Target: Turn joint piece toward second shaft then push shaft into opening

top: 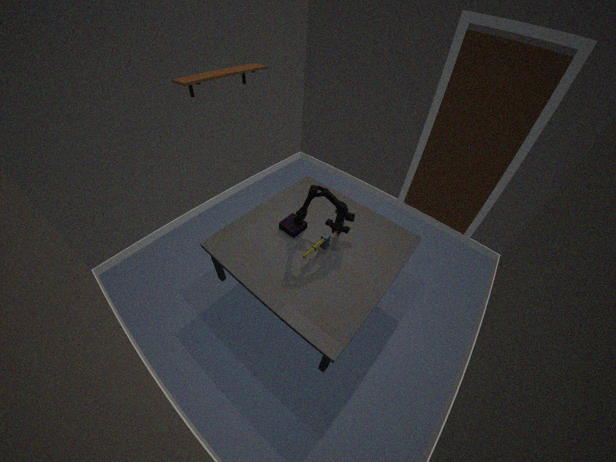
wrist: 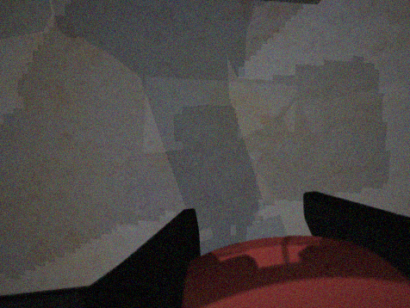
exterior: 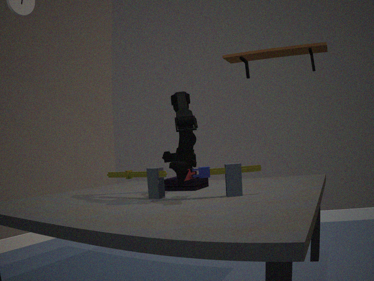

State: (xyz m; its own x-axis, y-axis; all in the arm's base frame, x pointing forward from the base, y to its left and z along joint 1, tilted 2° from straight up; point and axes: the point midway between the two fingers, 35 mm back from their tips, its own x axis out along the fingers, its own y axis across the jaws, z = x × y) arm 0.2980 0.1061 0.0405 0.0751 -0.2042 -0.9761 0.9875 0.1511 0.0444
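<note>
Top view: the bench [top: 358, 278] [exterior: 187, 223] lay cornerwise, and the arm's base [top: 285, 230] [exterior: 197, 185] sat toward its upper-left edge. The second shaft [top: 308, 253] [exterior: 117, 174], yellow with a collar, slanted through its block [top: 325, 243] [exterior: 152, 185] and had its outer end toward the bench's lower-left edge.

Exterior view: two grey blocks stood upright, well apart, back from the bench's front edge. The fixed shaft [exterior: 251, 168] passed through the right-hand block [exterior: 233, 180], nearer the bench's right edge, and carried a blue hinge part [exterior: 204, 172] at its inner end. The red joint piece [exterior: 189, 174] [wrist: 297, 293] was beside that part, between the blocks. The second shaft's inner end stopped short of it (a gap showed between them).

Wrist view: the gripper [top: 338, 231] [exterior: 184, 177] [wrist: 250, 212] had its jaws closed on the joint piece, one dark finger on either side. Whether the opening lined up exactly with the second shaft could not be told (the piece was partly covered and the light poor).
</note>
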